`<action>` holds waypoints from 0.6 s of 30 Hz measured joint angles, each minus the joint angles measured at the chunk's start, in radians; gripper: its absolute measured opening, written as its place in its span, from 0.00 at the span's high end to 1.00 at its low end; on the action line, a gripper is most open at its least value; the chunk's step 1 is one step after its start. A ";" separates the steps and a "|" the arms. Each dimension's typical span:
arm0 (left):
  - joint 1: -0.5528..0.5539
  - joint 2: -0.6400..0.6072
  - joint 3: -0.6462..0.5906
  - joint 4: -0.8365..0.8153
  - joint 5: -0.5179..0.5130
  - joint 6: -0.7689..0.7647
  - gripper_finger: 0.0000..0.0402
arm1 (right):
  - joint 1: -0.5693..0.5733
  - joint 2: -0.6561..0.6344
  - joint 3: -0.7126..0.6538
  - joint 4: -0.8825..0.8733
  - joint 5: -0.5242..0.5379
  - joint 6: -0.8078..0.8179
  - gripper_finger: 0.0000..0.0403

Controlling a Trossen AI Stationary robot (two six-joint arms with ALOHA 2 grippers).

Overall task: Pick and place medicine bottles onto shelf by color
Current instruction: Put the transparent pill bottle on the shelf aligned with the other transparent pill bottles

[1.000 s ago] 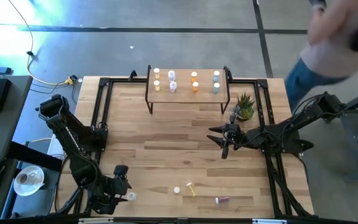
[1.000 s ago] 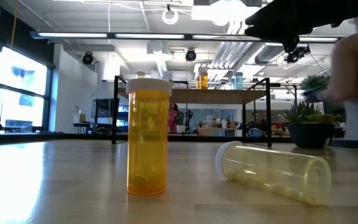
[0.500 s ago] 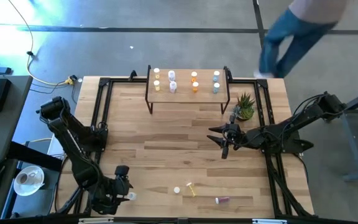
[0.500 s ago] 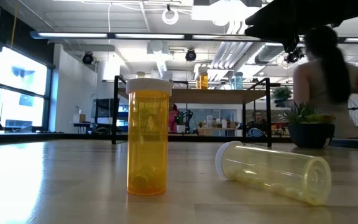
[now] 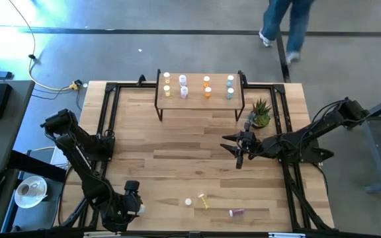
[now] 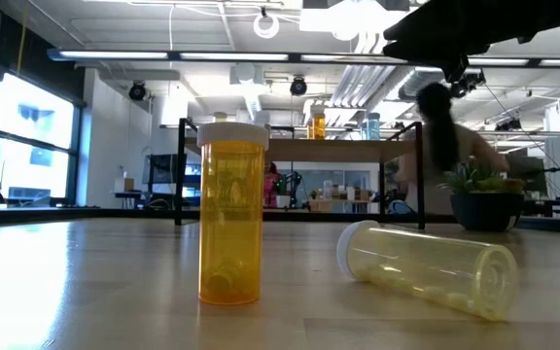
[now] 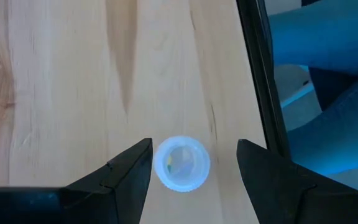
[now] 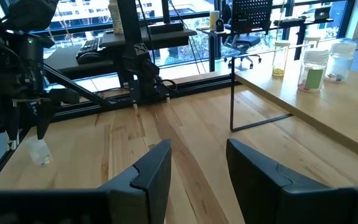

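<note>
The worktop (image 5: 197,152) carries the shelf (image 5: 199,100) at its far edge, with eight bottles already standing on it. Four bottles are left near the front edge. The right gripper (image 5: 238,151) waits mid-worktop, fingers apart and empty. The left gripper (image 7: 193,163) hangs over a white-capped bottle (image 7: 181,163) at the front left corner, fingers spread either side. Pickup appears under way; next it should lower and close.
</note>
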 joint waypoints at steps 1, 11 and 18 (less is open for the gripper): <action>0.000 0.000 0.000 0.000 -0.005 0.000 0.45 | 0.000 0.000 0.000 0.000 0.000 0.000 0.64; 0.001 0.000 0.000 -0.004 -0.042 -0.021 0.45 | 0.000 0.000 0.000 0.000 -0.023 0.000 0.64; 0.000 0.050 0.000 -0.001 -0.022 -0.050 0.45 | 0.001 0.000 0.000 -0.002 -0.031 0.022 0.64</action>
